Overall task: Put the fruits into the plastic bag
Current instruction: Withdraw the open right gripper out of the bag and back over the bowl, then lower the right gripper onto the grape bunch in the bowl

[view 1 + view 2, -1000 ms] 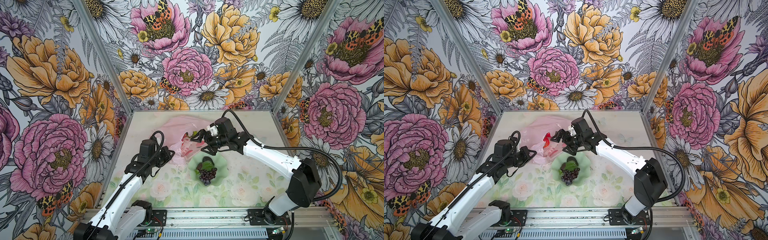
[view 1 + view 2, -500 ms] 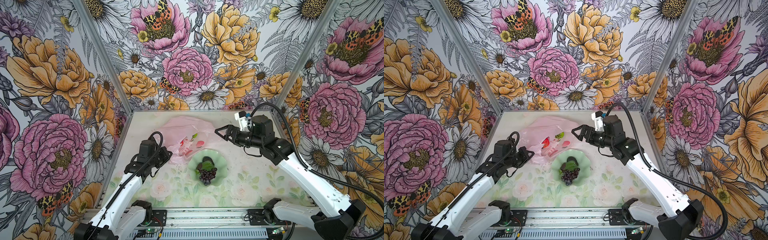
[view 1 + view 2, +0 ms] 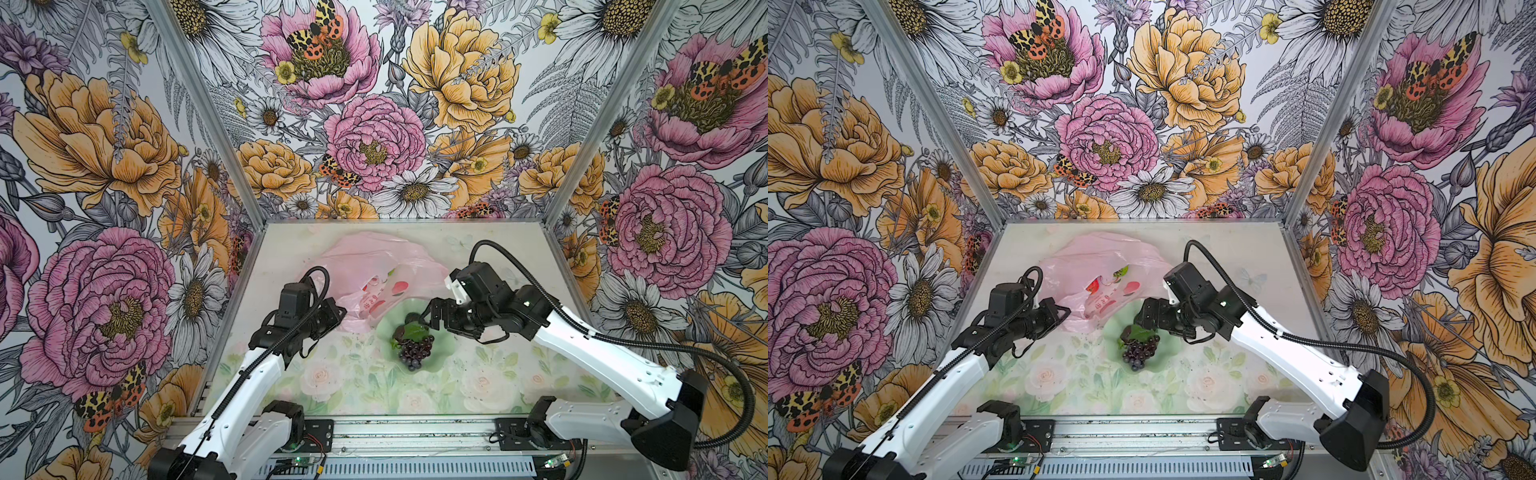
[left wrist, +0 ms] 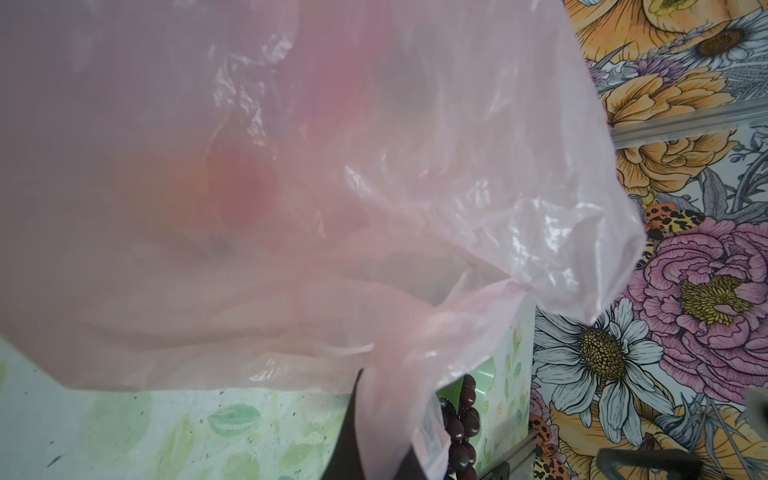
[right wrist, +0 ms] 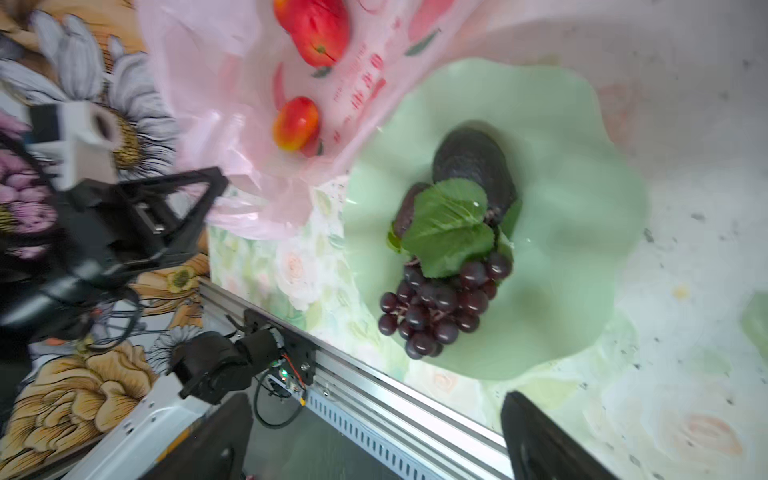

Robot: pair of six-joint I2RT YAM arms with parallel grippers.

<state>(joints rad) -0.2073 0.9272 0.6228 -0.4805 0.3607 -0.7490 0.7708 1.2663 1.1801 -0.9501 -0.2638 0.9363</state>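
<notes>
Left jaws clamped the bag (image 3: 361, 257) by its rim while right jaws hung wide, empty, over the mid-frame dish (image 3: 442, 349), best lowered squarely astride the dark lump (image 5: 473, 166).

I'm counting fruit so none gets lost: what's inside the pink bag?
Inside the plastic bag lie a glossy red fruit and an orange-red fruit. A top view shows a green fruit too. The bag's crinkled film hides whatever lies deeper.

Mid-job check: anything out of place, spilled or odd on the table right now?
Nothing looks spilled or damaged. One oddity: the plastic bag drapes its edge over the rim of the green dish, close to the blackish fruit and grape bunch lying in it; it might hinder a pick.
</notes>
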